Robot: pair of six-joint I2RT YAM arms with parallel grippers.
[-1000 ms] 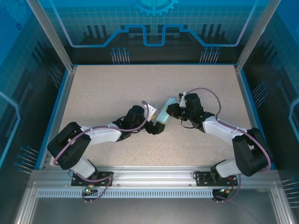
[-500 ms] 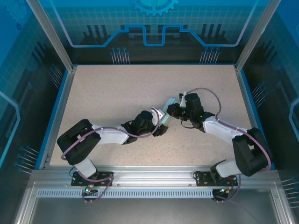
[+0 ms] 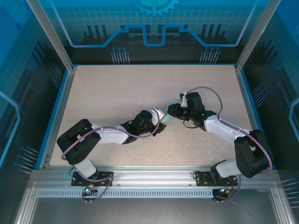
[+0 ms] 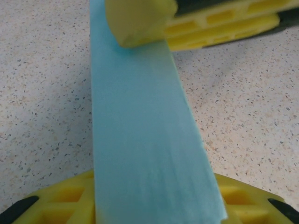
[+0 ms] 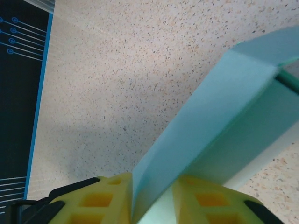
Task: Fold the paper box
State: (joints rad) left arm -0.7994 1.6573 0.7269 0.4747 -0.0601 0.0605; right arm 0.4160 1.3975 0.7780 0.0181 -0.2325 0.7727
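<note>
- Top external: your two arms met near the middle of the surface (image 3: 117, 88). The left pincer (image 3: 160, 122) and the right pincer (image 3: 171, 112) sat tip to tip.
- The paper box (image 3: 164, 119) was a small pale-blue piece wedged between them, just above the surface. Too small here to read either pincer's spread.
- Left wrist: the paper box (image 4: 140, 140) showed as a long blue strip running away from the camera, face-on, above the speckled surface.
- Your left pincer's yellow fingers (image 4: 60, 200) stuck out on both sides under the strip's near end. The card hid the gap, so you couldn't tell whether it was pinching or just straddling.
- The right pincer's yellow fingers (image 4: 219, 23) sat against the strip's far end.
- Right wrist: the box (image 5: 219, 107) showed a folded edge with two panels meeting at a crease, tilted up to the right.
- The card ran down into the gap between the right pincer's fingers (image 5: 93, 200). They were close on both sides, but I can't tell whether it was a firm pinch or loose.
</note>
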